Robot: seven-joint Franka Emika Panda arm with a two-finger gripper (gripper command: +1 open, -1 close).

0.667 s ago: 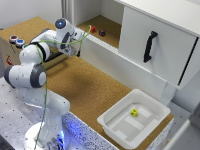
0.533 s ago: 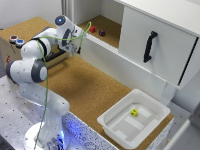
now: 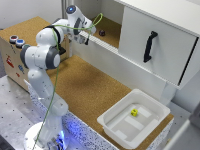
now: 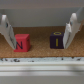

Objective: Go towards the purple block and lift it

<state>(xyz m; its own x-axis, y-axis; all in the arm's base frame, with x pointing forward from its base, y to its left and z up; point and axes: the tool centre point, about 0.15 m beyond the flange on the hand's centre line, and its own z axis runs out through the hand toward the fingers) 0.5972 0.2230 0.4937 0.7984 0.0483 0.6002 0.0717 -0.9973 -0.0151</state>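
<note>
The end effector (image 4: 38, 31) is being held wide open and empty over the cork shelf (image 4: 40, 52), the purple block (image 4: 56, 40) lying at three o'clock beside one fingertip, the red block (image 4: 21, 42) at nine.

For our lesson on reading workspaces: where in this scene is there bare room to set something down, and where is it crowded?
Free: the cork floor between the arm's base and the white bin, below the cabinet door.

The bin is mostly bare, holding only the yellow block.

Crowded: the shelf, where the gripper spans the red block and purple block.
</note>
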